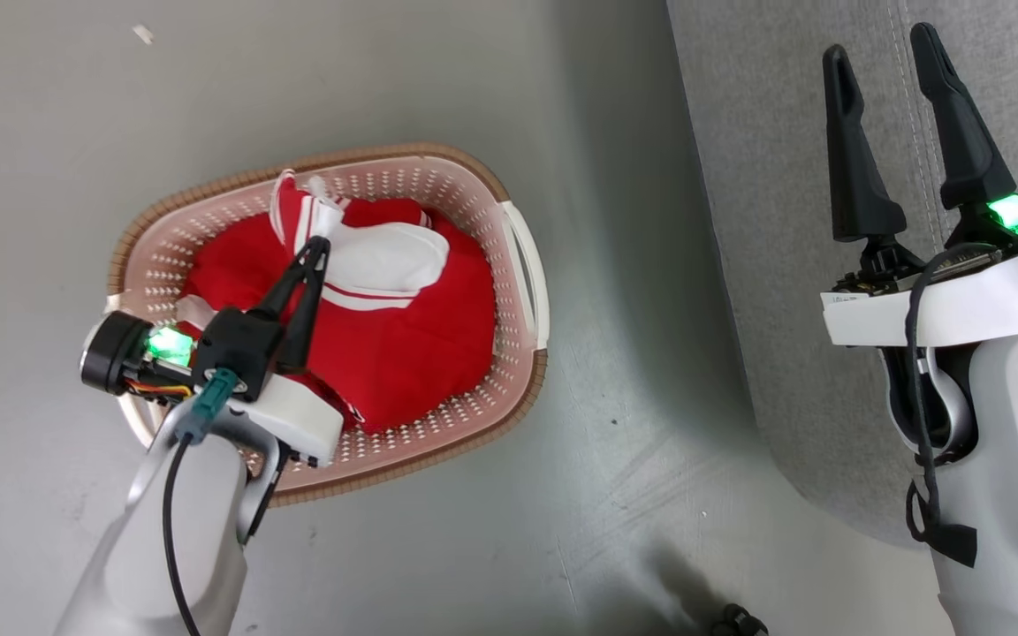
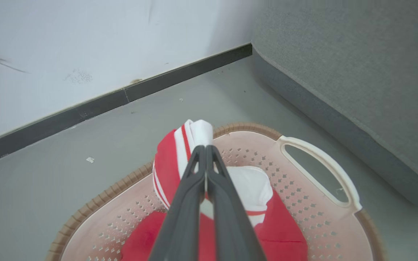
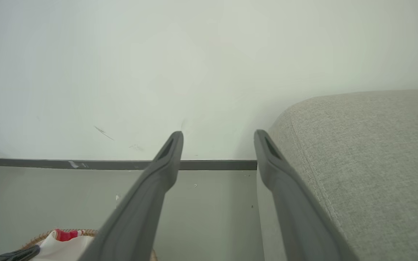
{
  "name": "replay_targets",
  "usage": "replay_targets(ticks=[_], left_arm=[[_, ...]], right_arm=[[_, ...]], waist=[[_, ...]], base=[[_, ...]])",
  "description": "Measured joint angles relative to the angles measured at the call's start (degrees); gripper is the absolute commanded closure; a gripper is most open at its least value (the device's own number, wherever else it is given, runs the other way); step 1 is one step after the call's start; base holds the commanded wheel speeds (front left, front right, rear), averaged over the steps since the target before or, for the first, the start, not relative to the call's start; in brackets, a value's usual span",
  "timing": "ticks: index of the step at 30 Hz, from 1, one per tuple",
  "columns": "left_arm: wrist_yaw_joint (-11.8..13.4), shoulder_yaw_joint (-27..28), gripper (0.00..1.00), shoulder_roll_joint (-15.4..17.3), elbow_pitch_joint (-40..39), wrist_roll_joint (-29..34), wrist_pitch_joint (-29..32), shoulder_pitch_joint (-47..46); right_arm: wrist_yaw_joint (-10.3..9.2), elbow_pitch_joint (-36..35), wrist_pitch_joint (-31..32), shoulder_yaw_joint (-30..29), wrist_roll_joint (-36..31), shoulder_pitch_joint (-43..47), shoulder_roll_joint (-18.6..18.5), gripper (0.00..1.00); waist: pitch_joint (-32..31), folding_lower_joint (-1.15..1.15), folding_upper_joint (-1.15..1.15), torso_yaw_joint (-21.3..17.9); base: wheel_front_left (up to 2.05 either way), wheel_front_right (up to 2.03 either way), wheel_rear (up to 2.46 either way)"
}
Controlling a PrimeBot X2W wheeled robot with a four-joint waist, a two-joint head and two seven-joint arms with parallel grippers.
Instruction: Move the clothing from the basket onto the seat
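Note:
The oval cream basket point(image 1: 522, 265) with a brown rim stands on the floor, and red clothing point(image 1: 421, 344) fills it. My left gripper point(image 1: 318, 249) is shut on a raised fold of the red-and-white striped garment point(image 2: 180, 152), whose bunched tip point(image 2: 200, 132) stands above the rim past the fingertips. A white panel point(image 1: 390, 256) lies just right of the fingers. The grey seat point(image 1: 783, 265) is at the right, and my right gripper point(image 1: 882, 53) hangs open over it, holding nothing. In the right wrist view its fingers point(image 3: 165, 163) are spread beside the seat point(image 3: 368, 152).
The basket's white side handle point(image 2: 321, 174) faces the seat, with a strip of bare grey floor point(image 1: 624, 309) between them. A white wall with a dark baseboard point(image 2: 122, 96) runs behind the basket. A small scrap point(image 1: 143, 34) lies on the floor at the far left.

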Motion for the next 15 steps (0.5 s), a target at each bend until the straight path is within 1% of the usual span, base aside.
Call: replay_targets(ticks=[15], left_arm=[[0.04,-1.33,1.0,-0.91,-13.92,-0.21,-0.07,8.72]], right_arm=[[0.0,1.87,0.0,-2.65,-2.99,2.74,-0.05,0.0]], waist=[[-8.31,0.0,0.0,4.11]], base=[[0.0,0.0,0.0]])
